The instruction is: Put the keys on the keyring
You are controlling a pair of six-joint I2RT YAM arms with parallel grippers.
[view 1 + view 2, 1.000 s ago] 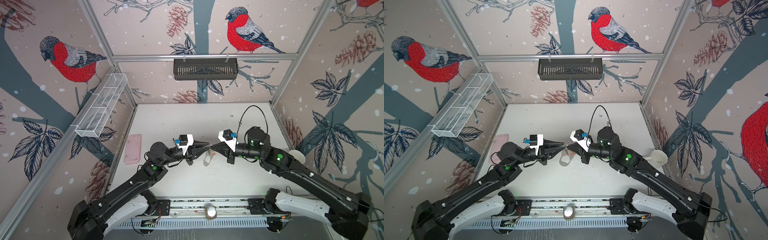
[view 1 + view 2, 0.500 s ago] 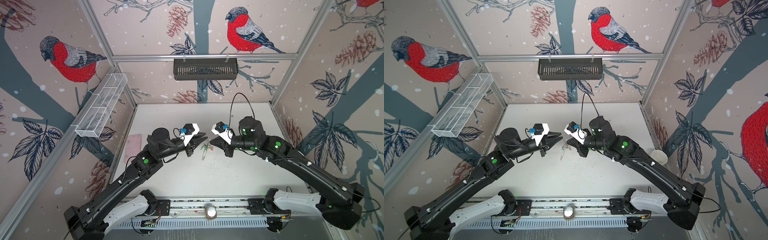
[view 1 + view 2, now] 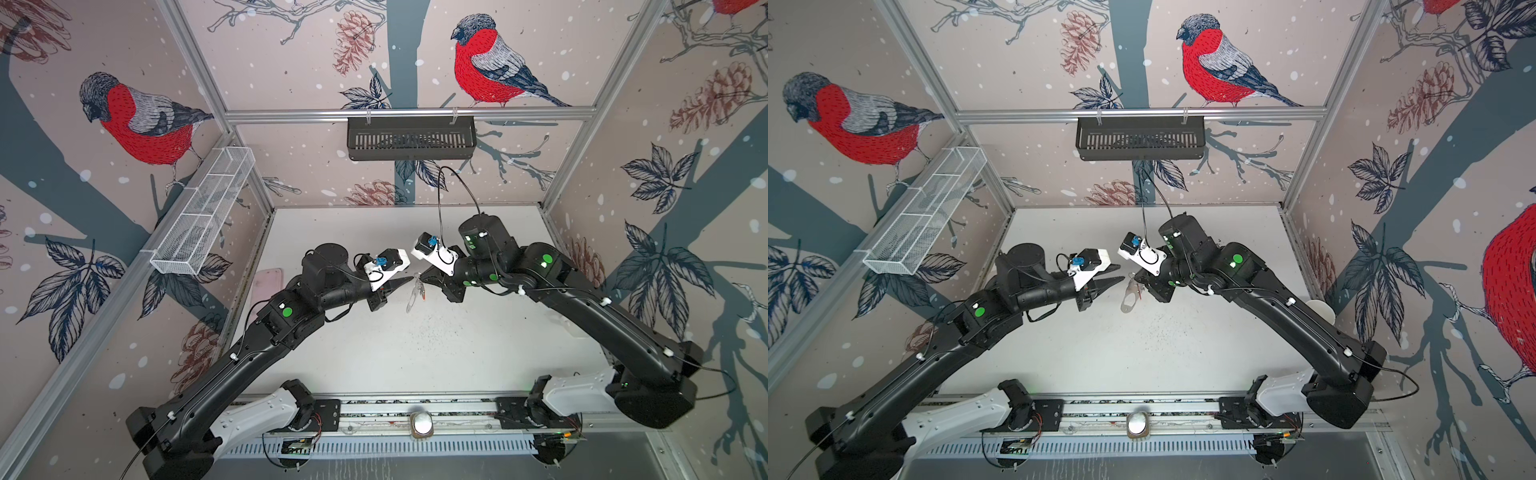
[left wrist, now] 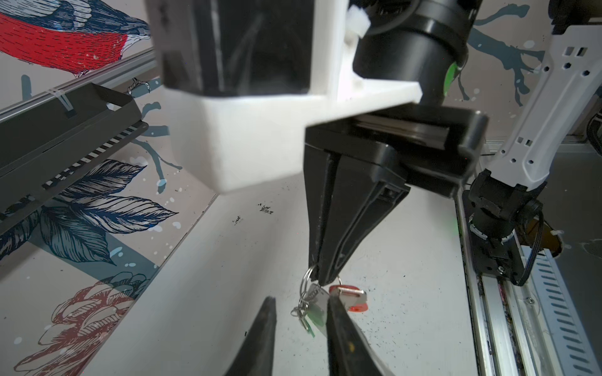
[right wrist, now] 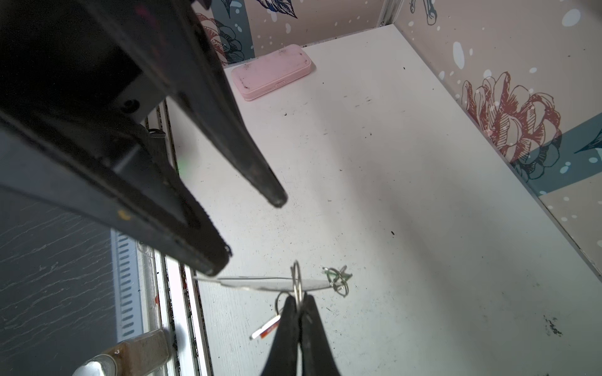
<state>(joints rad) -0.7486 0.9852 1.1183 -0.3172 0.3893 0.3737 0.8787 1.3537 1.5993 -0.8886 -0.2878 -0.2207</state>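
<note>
The keyring [image 3: 413, 293] [image 3: 1128, 297], a flat grey plate with small metal rings, hangs in the air over the middle of the table. My right gripper [image 5: 298, 301] [image 4: 324, 280] is shut on one of its rings [image 5: 295, 280]. From the rings hang the keys, one with a red-orange tag [image 4: 351, 299] [image 5: 265, 328] and one with a green tag [image 4: 313, 315] [image 5: 338, 278]. My left gripper [image 4: 301, 302] [image 5: 247, 231] faces it, open, with one finger [image 4: 338, 325] close beside the plate [image 4: 317, 301]. Nothing sits between its fingers.
A pink case [image 3: 268, 284] [image 5: 272, 71] lies at the table's left edge. A black slotted basket [image 3: 411, 137] hangs on the back wall and a wire mesh tray [image 3: 203, 216] on the left wall. A white cup [image 3: 1318, 309] stands at the right.
Both arms have moved back a little, the keyring already off the table. The left gripper's jaws have spread apart; the right stays shut on the ring.
</note>
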